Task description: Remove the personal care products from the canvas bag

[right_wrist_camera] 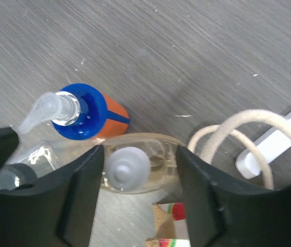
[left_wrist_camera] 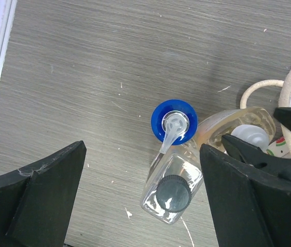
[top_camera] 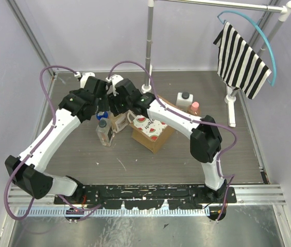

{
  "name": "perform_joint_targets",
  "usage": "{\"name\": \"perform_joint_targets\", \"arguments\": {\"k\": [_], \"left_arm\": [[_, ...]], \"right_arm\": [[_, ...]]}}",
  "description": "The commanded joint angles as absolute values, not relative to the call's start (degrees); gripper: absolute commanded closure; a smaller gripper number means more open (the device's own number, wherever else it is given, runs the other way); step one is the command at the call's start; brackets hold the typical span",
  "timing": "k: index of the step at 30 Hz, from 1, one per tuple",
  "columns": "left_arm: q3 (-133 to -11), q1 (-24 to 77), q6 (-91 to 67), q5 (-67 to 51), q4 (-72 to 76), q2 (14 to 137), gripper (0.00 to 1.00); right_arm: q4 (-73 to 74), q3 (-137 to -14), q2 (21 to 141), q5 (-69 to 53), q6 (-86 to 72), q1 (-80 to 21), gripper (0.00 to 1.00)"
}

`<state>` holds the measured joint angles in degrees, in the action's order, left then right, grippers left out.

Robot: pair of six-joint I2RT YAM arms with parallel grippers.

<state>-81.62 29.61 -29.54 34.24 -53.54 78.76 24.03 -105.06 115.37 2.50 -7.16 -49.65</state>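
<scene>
Left gripper (left_wrist_camera: 142,150) gaped wide; right gripper (right_wrist_camera: 138,154) straddled translucent white-capped plastic bottle (right_wrist_camera: 129,167), 9 o'clock from tan canvas bag (top_camera: 155,135), grip indeterminable.

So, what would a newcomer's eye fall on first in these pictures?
The left arm and right arm meet beside the canvas bag near the centre of the table. The right end effector straddles a white-capped bottle, beside a blue-capped pump bottle. A striped cloth hangs from a rail at the far right.
</scene>
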Motion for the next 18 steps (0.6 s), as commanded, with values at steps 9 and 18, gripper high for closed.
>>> {"name": "perform_joint_targets", "arguments": {"k": [9,18], "left_arm": [[-81.3,29.4,-29.3,35.4,-53.0,77.5,0.0],[-80.4,29.4,-29.9,34.5,-53.1,77.3,0.01]], "right_arm": [[20.2,-94.2,98.9,16.7,-5.7,-49.9,0.2],[23.1,-100.7,104.9,12.0,-11.0,-46.1,0.22]]}}
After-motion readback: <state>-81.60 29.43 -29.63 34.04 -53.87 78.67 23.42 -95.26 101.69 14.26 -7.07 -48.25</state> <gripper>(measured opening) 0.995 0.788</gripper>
